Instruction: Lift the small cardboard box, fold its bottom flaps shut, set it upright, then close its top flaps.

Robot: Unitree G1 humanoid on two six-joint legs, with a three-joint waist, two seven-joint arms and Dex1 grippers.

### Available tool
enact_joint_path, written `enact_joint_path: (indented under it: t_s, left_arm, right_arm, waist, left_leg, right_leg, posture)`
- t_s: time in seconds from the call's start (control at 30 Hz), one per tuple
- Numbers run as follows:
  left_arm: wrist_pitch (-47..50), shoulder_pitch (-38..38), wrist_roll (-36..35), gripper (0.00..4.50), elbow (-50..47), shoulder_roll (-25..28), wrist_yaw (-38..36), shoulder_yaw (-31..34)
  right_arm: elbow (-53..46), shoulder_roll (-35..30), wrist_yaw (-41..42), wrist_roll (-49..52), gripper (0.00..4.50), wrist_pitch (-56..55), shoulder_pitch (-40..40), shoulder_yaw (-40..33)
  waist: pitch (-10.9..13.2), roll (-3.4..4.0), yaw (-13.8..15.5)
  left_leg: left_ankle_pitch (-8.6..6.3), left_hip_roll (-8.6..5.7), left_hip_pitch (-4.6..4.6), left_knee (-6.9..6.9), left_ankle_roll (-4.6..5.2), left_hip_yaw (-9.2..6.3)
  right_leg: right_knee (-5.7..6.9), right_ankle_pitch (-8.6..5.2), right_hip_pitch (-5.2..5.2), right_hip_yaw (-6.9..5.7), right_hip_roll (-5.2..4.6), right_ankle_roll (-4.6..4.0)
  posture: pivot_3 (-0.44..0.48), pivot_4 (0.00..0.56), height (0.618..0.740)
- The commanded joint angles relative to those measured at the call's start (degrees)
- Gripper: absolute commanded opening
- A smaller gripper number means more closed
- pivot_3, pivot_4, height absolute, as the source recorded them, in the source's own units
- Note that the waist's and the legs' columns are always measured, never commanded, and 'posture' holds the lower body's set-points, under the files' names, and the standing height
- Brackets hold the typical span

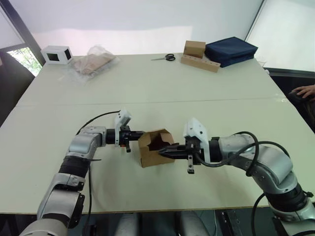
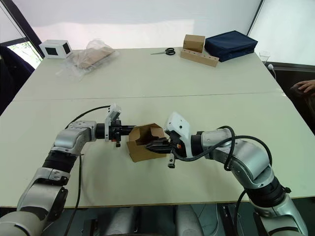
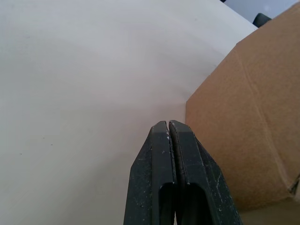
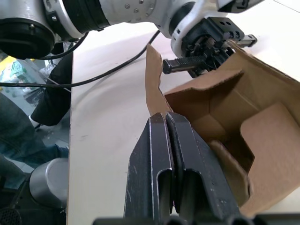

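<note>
Small cardboard box [image 1: 153, 150] lies sideways on table [image 1: 197, 93], open, hollow.

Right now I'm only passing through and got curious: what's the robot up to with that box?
It is working a small cardboard box between its two arms near the front of the table. The left pincer, fingers shut, presses against the box's outer wall. The right pincer, also shut, pokes at the box's open end, where the flaps stand unfolded.

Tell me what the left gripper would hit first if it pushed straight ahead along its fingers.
Most likely the small cardboard box: the shut left gripper points at its side, already beside or touching it; contact is unclear.
</note>
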Motion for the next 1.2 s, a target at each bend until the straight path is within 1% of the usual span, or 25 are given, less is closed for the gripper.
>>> enact_joint_path:
  t_s: [0.03, 0.27, 0.67, 0.93, 1.2]
  left_arm:
    - [0.44, -1.31, -1.57, 0.02, -2.57, 0.58, -0.64, 1.01]
    - [1.57, -1.42, -2.43, 0.02, -4.18, 0.59, -0.63, 0.61]
    - [3.16, -0.78, -3.23, 0.02, -6.51, 0.14, -0.42, 0.19]
    - [3.05, -0.55, -3.13, 0.02, -6.72, -0.07, -0.11, -0.11]
    - [2.51, -0.91, -2.88, 0.02, -5.96, -0.38, 0.51, 0.09]
  right_arm:
    - [-1.85, -0.34, -0.51, -1.11, 0.0, -0.69, -1.94, 0.19]
    - [-0.07, 0.11, 0.23, -3.67, 0.0, -1.77, -2.87, 2.61]
    - [2.13, 1.72, 0.68, -5.2, 0.0, -2.23, -3.01, 3.84]
    - [4.5, 2.49, 0.66, -8.03, 0.0, -3.81, -2.62, 5.47]
    - [6.81, 3.88, 0.89, -8.84, 0.0, -4.3, -2.28, 5.9]
  waist:
    - [0.0, 0.0, -0.01]
    - [0.0, 0.0, -0.01]
    - [0.0, 0.0, -0.03]
    - [0.0, 0.0, -0.03]
    - [0.0, 0.0, -0.03]
  left_leg:
    - [0.0, 0.0, 0.0, 0.0, 0.0, 0.0]
    - [0.01, 0.0, 0.0, 0.0, -0.01, 0.0]
    - [0.01, 0.0, 0.0, 0.0, -0.03, 0.0]
    - [0.02, 0.0, 0.0, 0.0, -0.04, 0.01]
    - [0.04, 0.0, 0.0, 0.0, -0.07, 0.0]
  right_leg:
    - [0.0, 0.0, 0.0, 0.0, 0.0, 0.0]
    - [0.0, 0.0, 0.0, 0.0, 0.0, 0.0]
    - [0.0, 0.0, -0.01, 0.0, 0.0, 0.0]
    - [0.0, 0.0, -0.01, 0.0, 0.0, 0.0]
    - [0.0, 0.0, -0.01, 0.0, 0.0, 0.0]
  posture:
    - [0.0, 0.15, 0.74]
    - [0.0, 0.15, 0.74]
    - [0.0, 0.15, 0.74]
    - [0.0, 0.15, 0.74]
    - [0.0, 0.15, 0.74]
